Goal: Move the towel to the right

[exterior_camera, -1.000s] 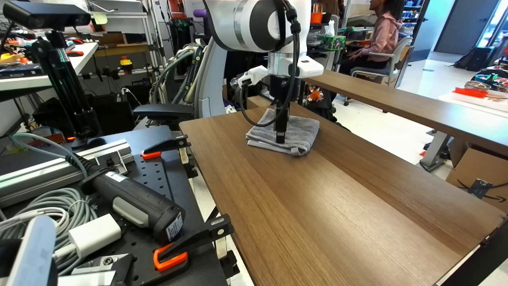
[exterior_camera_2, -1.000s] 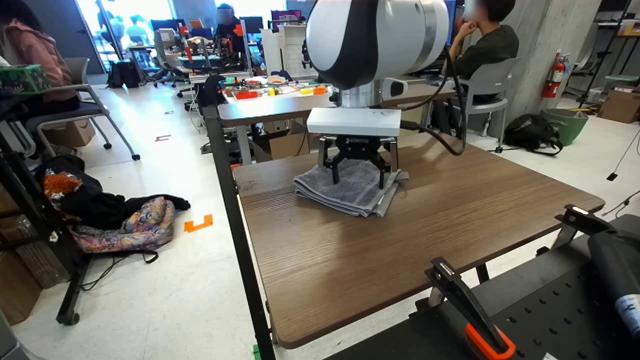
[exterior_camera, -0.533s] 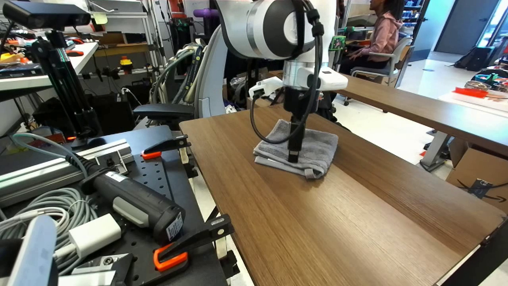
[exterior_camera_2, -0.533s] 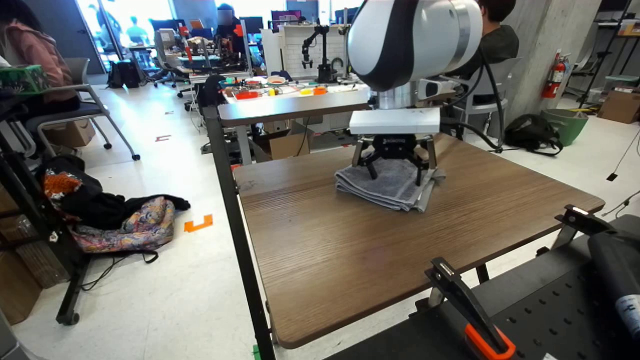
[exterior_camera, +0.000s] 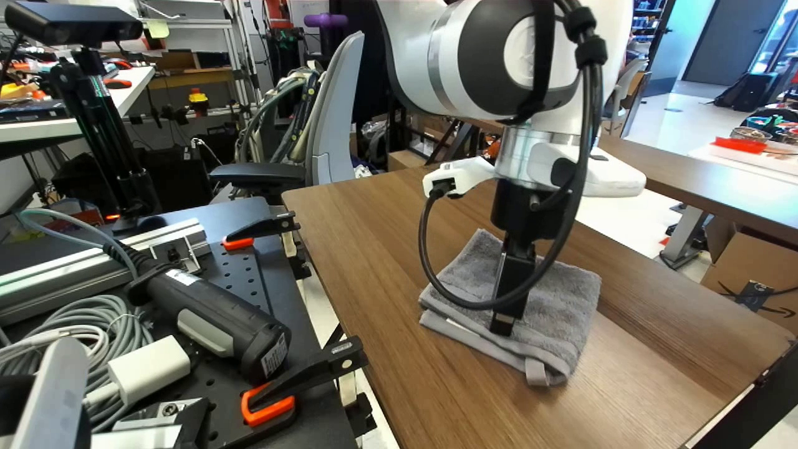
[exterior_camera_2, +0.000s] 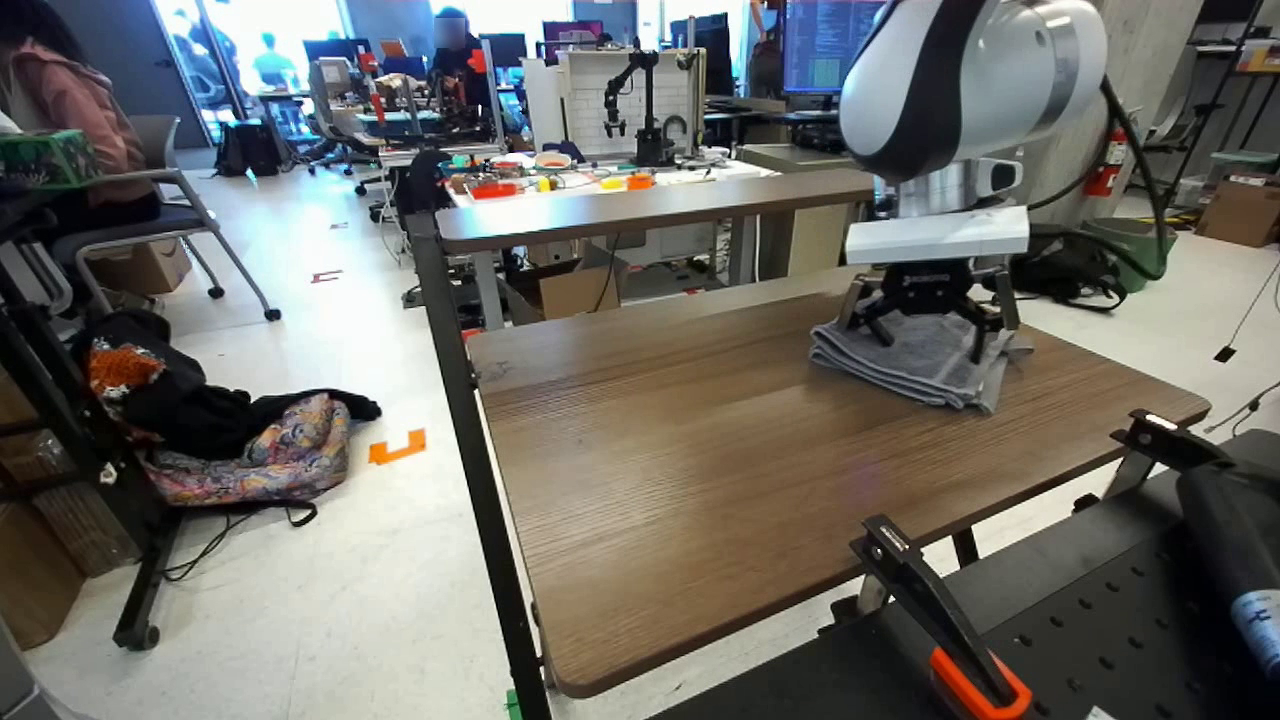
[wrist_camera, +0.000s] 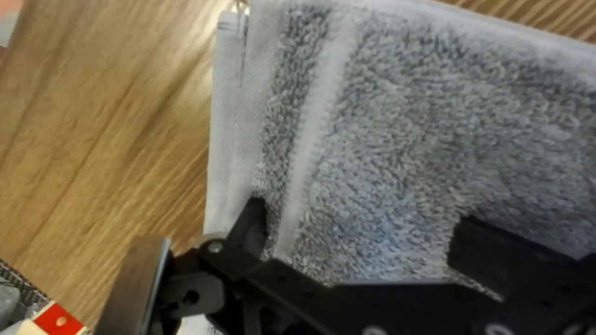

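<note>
The grey folded towel (exterior_camera: 564, 318) lies on the brown wooden table, and it shows in both exterior views (exterior_camera_2: 890, 375). In the wrist view the towel (wrist_camera: 442, 116) fills much of the picture, with a pale stripe near its left edge. My gripper (exterior_camera_2: 932, 350) points down onto the towel with its fingers spread wide. The fingertips look to be touching the towel's top, and no cloth shows pinched between them. In the wrist view the gripper (wrist_camera: 357, 216) has towel surface between its separated fingers. The towel part under the palm is hidden.
The wooden table (exterior_camera_2: 660, 480) extends left of the towel in an exterior view. A black perforated cart (exterior_camera: 249, 287) with orange-tipped clamps (exterior_camera: 268, 405), cables and a black handheld tool (exterior_camera: 212, 318) stands beside the table. A second wooden table (exterior_camera_2: 650, 205) is behind.
My gripper and the towel have moved together across the table, rightward in an exterior view and nearer the camera in an exterior view. The fingers have stayed spread, and the gripper tilts slightly more.
</note>
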You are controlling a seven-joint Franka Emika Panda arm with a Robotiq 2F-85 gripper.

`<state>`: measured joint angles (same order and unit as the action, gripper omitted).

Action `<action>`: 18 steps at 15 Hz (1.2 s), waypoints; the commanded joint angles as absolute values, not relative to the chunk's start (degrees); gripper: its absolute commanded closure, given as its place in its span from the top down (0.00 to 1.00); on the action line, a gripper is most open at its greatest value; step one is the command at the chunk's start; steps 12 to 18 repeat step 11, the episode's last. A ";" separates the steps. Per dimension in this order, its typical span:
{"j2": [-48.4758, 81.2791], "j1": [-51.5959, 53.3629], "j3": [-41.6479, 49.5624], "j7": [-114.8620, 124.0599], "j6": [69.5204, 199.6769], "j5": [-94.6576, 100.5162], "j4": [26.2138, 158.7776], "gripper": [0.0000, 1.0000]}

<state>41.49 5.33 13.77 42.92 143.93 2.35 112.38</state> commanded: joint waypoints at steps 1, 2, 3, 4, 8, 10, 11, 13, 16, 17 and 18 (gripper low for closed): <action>40.08 3.02 14.92 41.40 140.22 1.57 112.90 1.00; 39.42 2.24 14.36 41.04 137.74 0.74 112.49 1.00; 38.79 1.72 13.88 40.80 136.36 0.38 112.43 1.00; 37.72 1.34 13.17 40.34 135.07 -0.12 112.48 1.00; 29.26 0.95 9.49 37.25 132.27 -4.21 115.59 1.00; 33.22 1.87 10.67 38.99 133.71 -2.86 112.89 1.00; 31.62 2.00 10.10 38.97 133.44 -2.97 113.29 1.00; 31.62 2.00 10.10 38.97 133.44 -2.97 113.29 1.00; 31.62 2.00 10.10 38.97 133.44 -2.97 113.29 1.00; 31.62 2.00 10.10 38.97 133.44 -2.97 113.29 1.00; 31.62 2.00 10.10 38.97 133.44 -2.97 113.29 1.00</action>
